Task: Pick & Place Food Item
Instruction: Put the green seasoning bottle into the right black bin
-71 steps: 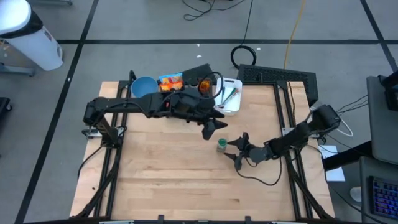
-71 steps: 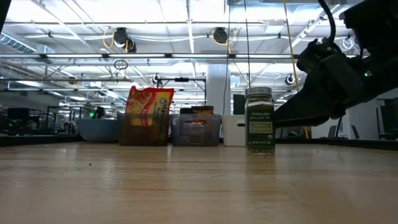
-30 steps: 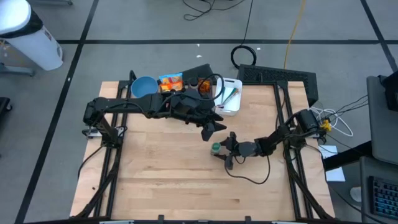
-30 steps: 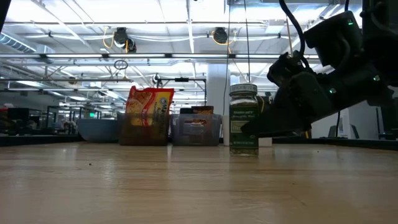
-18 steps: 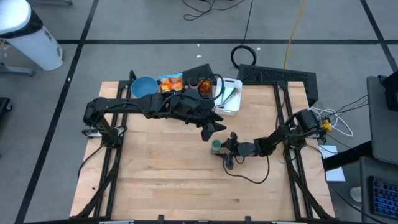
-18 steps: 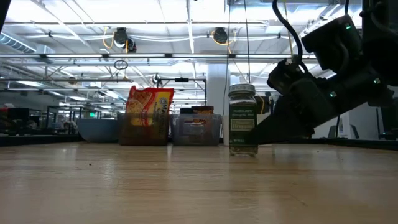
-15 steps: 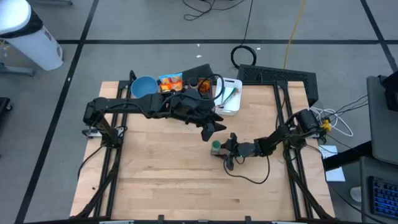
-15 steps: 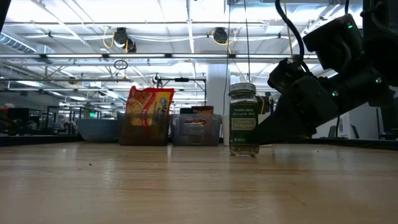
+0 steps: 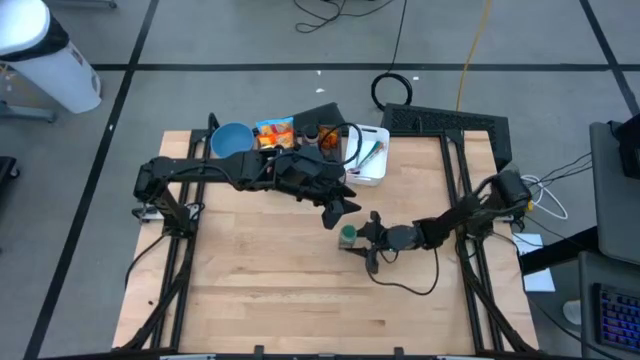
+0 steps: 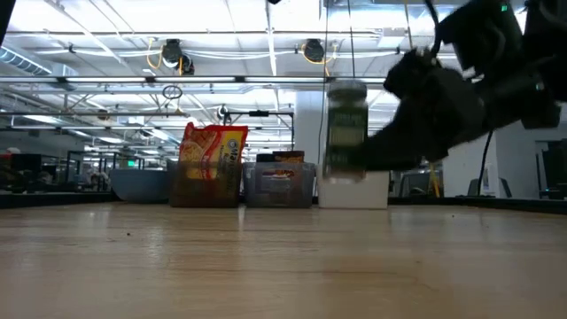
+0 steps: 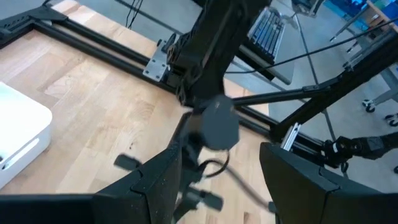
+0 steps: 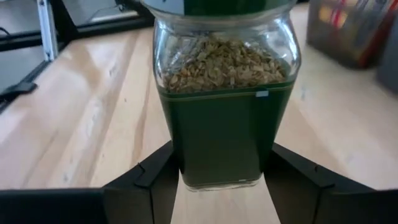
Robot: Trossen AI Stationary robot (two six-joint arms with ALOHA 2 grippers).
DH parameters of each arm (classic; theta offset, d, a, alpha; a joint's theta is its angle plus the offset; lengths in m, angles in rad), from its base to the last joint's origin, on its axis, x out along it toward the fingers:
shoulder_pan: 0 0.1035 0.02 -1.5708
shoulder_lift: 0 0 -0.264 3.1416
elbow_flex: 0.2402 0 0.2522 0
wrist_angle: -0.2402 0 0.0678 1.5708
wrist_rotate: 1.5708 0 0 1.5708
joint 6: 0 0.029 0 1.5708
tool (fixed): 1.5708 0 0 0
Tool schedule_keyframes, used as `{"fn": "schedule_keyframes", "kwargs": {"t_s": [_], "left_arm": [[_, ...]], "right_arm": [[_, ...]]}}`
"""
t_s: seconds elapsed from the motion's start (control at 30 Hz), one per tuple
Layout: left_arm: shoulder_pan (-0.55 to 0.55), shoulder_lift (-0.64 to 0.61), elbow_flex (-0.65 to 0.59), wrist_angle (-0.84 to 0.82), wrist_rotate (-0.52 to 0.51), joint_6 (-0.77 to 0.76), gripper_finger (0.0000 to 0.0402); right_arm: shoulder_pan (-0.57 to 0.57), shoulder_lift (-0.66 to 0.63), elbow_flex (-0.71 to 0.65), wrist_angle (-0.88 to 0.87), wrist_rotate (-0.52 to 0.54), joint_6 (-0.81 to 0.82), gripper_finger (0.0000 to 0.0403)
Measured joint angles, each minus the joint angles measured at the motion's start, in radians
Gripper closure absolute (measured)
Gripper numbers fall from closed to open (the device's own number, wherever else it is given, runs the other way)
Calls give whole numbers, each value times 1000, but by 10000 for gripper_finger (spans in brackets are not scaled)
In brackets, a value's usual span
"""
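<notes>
A glass spice jar (image 12: 224, 106) with a green lid and green label, dried herbs inside, hangs above the table's middle (image 9: 346, 234) with my right gripper (image 9: 356, 243) shut on it. The low view shows the jar (image 10: 345, 133) clear of the wood. My left gripper (image 9: 335, 210) hovers just on the far side of the jar, higher up. It is open with nothing between its fingers (image 11: 155, 186). My right gripper pinches the jar's lower body (image 12: 186, 168) between its two fingers, one on each of two opposite sides. The fingers (image 12: 292, 180) come nearly level from the table's right side. The jar stands upright in the hold, lifted clear of the table.
Along the far edge stand a blue bowl (image 9: 232, 138), an orange snack bag (image 9: 274, 130), dark bins (image 10: 279, 184) and a white tray (image 9: 370, 155). Bare wood (image 9: 280, 290) spreads over the table's near half. Black frame rails (image 9: 470, 250) run along both sides.
My right gripper has taken hold of the jar, which stood on the table, and has gone up with it. The jar now hangs upright, clear of the wood. My left arm has kept still.
</notes>
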Motion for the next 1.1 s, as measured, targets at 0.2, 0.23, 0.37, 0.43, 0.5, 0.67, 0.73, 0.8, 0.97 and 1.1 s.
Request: {"fn": "schedule_keyframes", "kwargs": {"t_s": [0.2,0.23,0.37,0.43,0.5,0.67,0.73,0.8,0.97,1.1], "left_arm": [[-3,-19,0,-11,0,16,174],[-3,-23,0,-16,-1,21,174],[-3,-39,0,-36,-8,36,174],[-3,-39,0,-42,-11,42,174],[-3,-38,0,-48,-11,53,174],[-3,-38,0,-44,-13,93,174],[-3,-38,0,-34,-14,107,174],[-3,-38,0,-7,-13,108,174],[-3,-23,0,65,29,97,174],[-8,-18,0,99,58,73,174]], "right_arm": [[-12,-225,0,-180,-29,-67,212],[-15,-265,0,-213,-51,-67,212],[-32,-428,0,-333,-127,-30,212],[-42,-507,9,-416,-151,-12,212],[-52,-579,45,-534,-158,-10,212],[-74,-682,226,-833,-260,-49,212],[-88,-686,293,-894,-312,-56,212],[-101,-686,341,-927,-356,-60,212],[-144,-663,407,-1007,-420,-69,212],[-164,-640,413,-1014,-467,-63,212]]}}
